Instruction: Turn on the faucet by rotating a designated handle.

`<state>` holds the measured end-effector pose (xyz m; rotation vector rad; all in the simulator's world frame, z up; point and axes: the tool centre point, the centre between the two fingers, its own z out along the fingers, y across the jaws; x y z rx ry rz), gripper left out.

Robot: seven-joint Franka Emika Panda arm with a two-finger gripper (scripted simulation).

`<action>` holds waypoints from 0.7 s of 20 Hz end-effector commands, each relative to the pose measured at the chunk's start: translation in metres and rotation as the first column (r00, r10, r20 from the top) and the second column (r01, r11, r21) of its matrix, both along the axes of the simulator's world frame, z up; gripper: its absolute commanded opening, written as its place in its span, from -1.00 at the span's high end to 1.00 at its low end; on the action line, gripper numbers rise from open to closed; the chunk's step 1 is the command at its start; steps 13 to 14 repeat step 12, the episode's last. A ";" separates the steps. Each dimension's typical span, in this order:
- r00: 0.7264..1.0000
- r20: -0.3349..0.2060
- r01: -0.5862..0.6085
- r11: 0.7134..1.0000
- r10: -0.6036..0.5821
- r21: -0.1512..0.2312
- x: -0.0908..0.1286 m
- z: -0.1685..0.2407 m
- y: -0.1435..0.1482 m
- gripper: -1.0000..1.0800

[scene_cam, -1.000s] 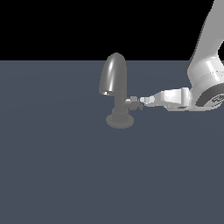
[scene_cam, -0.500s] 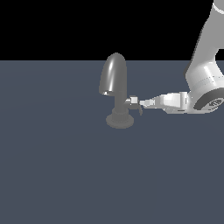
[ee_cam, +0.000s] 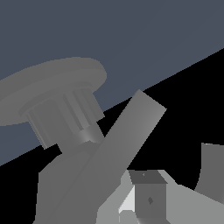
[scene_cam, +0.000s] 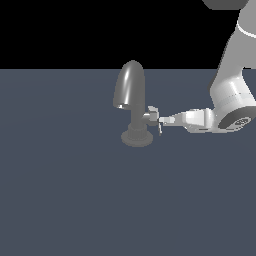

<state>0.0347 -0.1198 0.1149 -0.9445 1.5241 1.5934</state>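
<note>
The grey faucet [scene_cam: 131, 86] stands on its round flared base [scene_cam: 136, 138] in the middle of the exterior view, with the domed spout on top. The handle [scene_cam: 151, 114] is a short stub that sticks from the stem toward the exterior view's right. My gripper [scene_cam: 161, 123] reaches in level from that side, and its tip is against the handle's end. The fingers look pressed together and hold nothing. In the wrist view the base [ee_cam: 52, 85] and ribbed stem [ee_cam: 65, 116] are very close, with a grey bar [ee_cam: 127, 135] that I take for the handle crossing in front of one finger [ee_cam: 148, 199].
The faucet stands on a flat dark blue-grey floor [scene_cam: 65, 200]. The arm's white links [scene_cam: 230, 95] rise at the exterior view's right. Nothing else is in view.
The gripper has moved slightly toward the faucet and a little lower, staying at the handle's end. The upper arm has leaned further over. The faucet's spout has not moved.
</note>
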 end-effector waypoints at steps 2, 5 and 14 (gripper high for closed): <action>0.998 -0.045 0.047 0.998 -0.048 -0.031 0.006 -0.049 0.001 1.00; 0.997 -0.053 0.048 0.998 -0.049 -0.031 0.008 -0.059 0.001 1.00; 0.996 -0.068 0.049 0.998 -0.051 -0.031 0.011 -0.077 0.001 1.00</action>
